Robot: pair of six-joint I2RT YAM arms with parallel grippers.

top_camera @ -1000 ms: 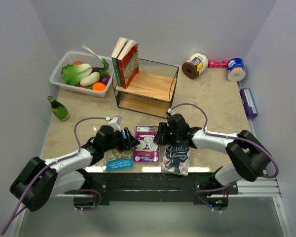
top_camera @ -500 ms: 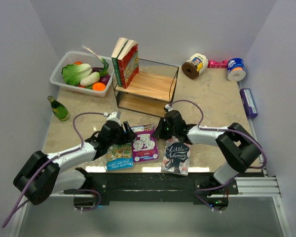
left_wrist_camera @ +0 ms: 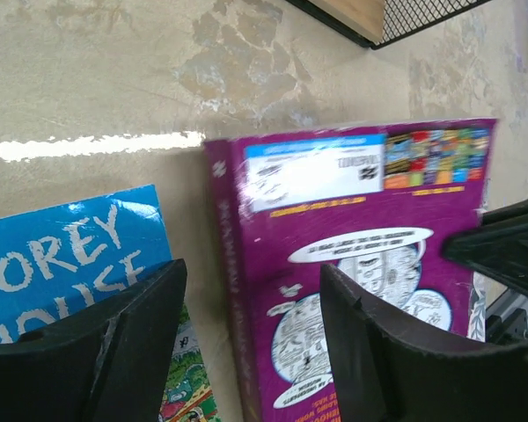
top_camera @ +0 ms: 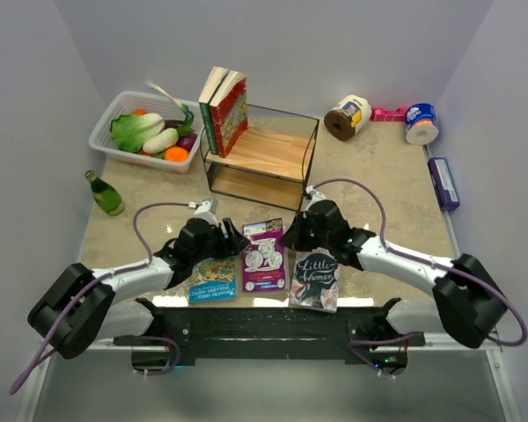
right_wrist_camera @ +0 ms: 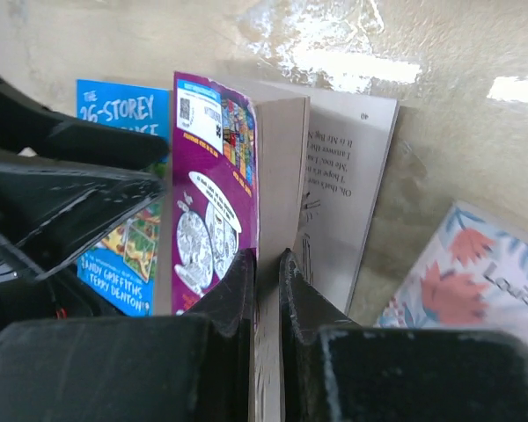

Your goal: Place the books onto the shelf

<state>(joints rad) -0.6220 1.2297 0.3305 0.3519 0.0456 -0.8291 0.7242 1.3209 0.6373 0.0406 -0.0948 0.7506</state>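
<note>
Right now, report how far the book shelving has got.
Done: two books stand on the shelf. In hand: right gripper shut on the purple book, left gripper open over its spine. Left: that one, plus the blue book and Little Women lying flat.

Left arm [top_camera: 132, 280]: extended forward, low; left tool [top_camera: 235, 239] jaws apart. Right arm [top_camera: 396, 257]: extended forward, low; right tool [top_camera: 289, 237] pinched onto purple book [top_camera: 264, 261] cover.
</note>
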